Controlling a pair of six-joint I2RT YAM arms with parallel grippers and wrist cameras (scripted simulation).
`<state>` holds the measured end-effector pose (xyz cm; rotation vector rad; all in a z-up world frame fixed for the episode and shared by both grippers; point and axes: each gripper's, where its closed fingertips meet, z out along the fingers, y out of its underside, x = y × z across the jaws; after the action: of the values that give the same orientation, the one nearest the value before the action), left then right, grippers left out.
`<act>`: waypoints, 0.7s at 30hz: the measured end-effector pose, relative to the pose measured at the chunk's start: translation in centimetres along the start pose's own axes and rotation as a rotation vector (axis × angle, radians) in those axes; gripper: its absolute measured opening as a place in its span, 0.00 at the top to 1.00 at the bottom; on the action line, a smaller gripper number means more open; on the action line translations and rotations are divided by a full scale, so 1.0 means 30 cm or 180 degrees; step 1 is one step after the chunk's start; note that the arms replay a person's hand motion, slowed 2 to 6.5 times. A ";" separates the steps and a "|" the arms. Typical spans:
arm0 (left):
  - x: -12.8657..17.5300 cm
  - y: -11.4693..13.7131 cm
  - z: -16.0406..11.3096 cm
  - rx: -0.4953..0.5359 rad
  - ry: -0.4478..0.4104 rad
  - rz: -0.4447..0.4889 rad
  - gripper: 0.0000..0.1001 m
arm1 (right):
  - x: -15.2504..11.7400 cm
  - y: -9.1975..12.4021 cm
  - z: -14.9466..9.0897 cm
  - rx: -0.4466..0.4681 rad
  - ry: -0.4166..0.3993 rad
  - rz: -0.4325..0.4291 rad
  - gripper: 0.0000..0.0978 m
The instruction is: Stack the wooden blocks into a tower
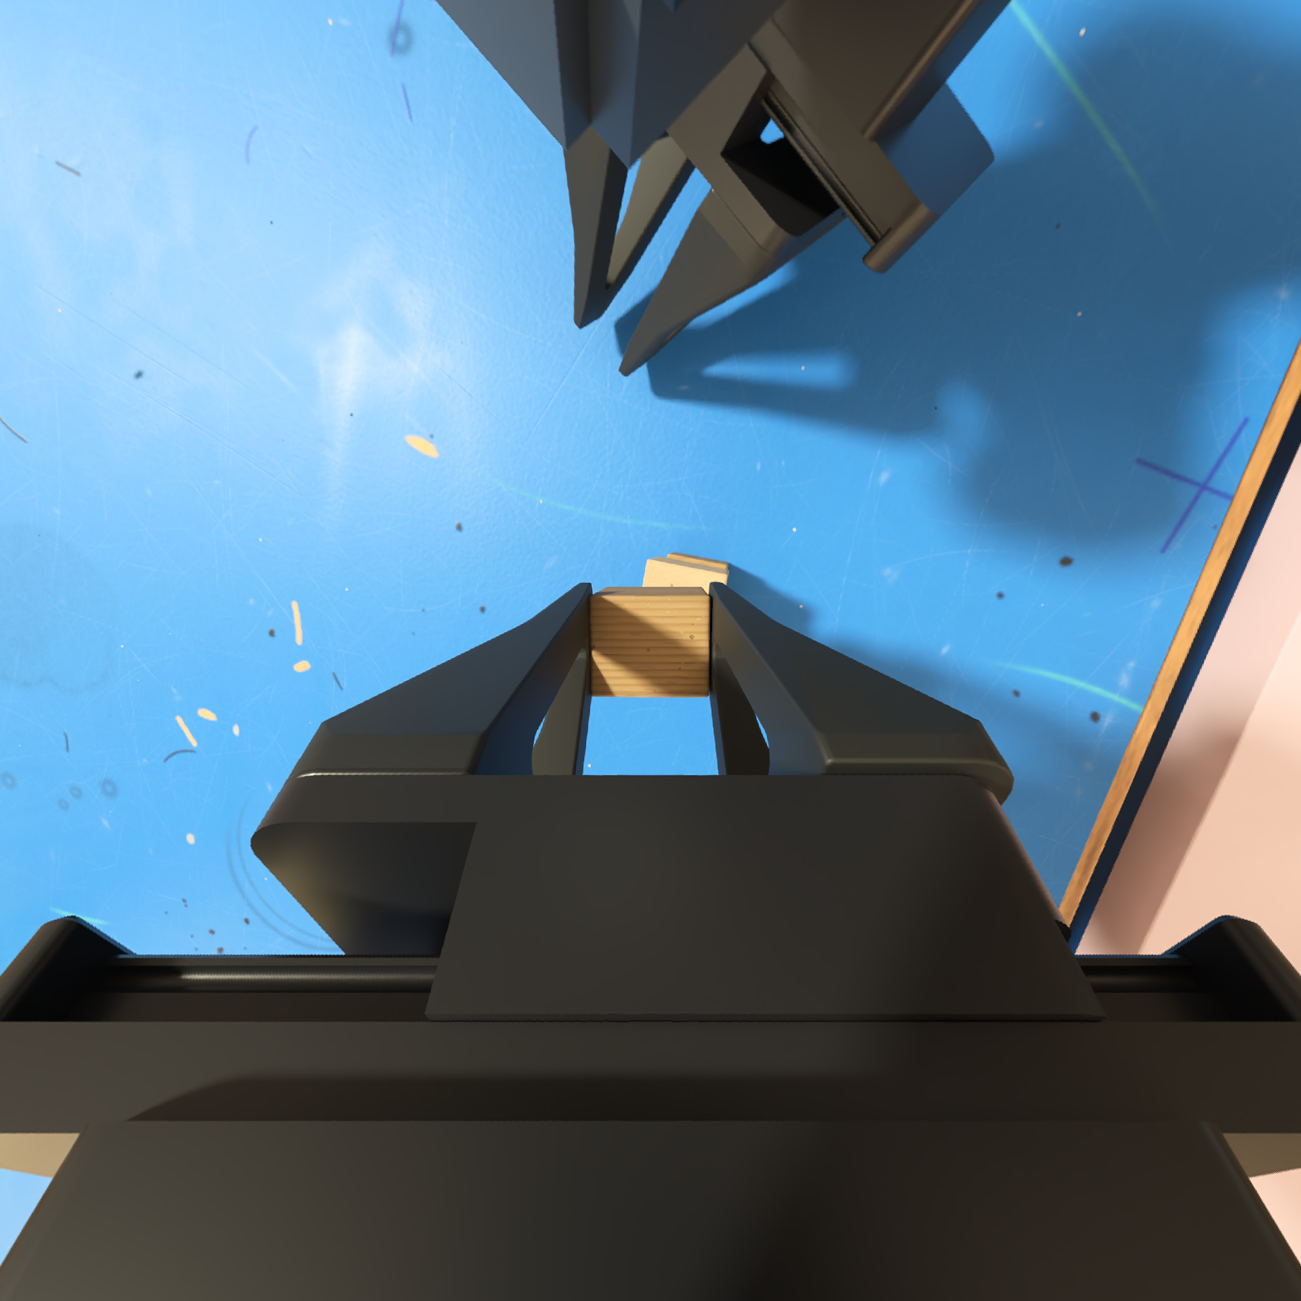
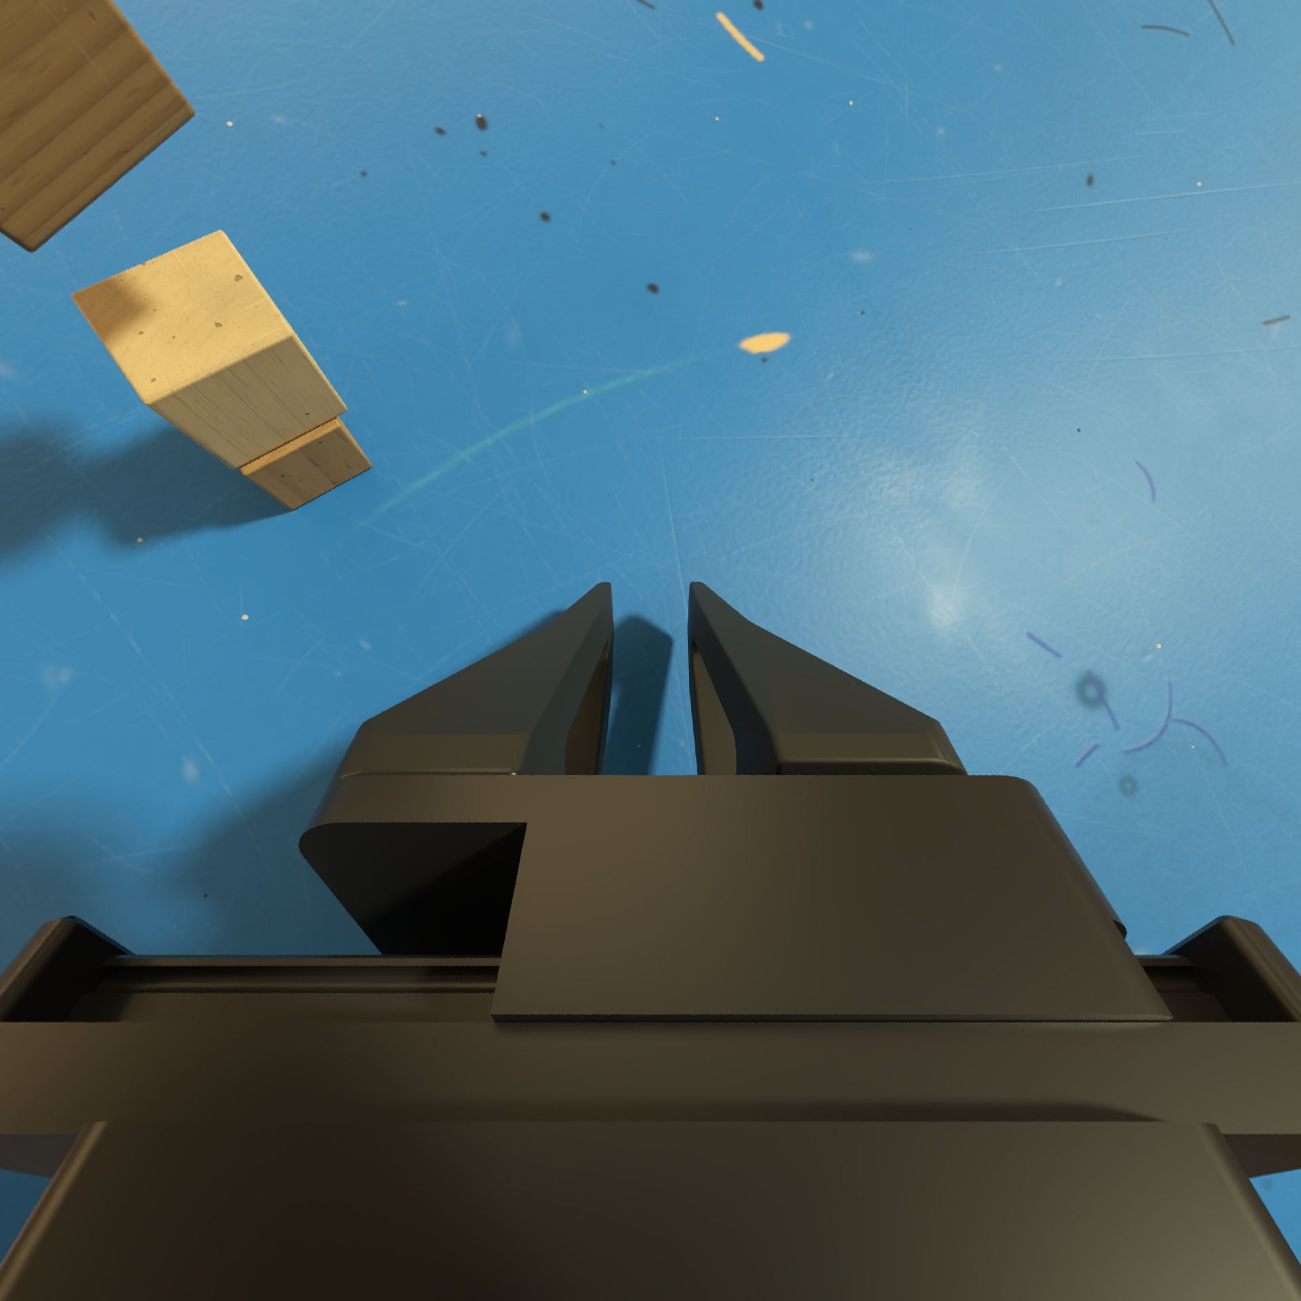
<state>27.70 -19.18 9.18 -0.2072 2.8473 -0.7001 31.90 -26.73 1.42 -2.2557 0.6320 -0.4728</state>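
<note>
Left wrist view has a wooden block clamped in the left gripper, above a two-block stack near the desk edge. Placing it remains. Right gripper hangs nearby, narrowly parted, empty.

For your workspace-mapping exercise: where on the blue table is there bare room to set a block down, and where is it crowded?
Bare: the blue table ahead and right of the right end effector. Crowded: around the two-block stack, under the held block.
</note>
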 end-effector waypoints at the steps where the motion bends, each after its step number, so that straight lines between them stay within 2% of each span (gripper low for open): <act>1: 0.002 0.004 0.002 -0.0029 -0.0004 0.0010 0.73 | 0.000 0.000 0.000 0.0001 0.0001 -0.0001 0.82; 21: 0.035 -0.003 0.060 -0.0173 0.0162 0.0302 0.73 | -0.001 0.000 -0.001 0.0006 0.0011 -0.0011 0.82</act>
<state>27.11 -20.25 7.51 -0.0629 2.9048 -0.6181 31.86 -26.72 1.45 -2.2552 0.6292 -0.4790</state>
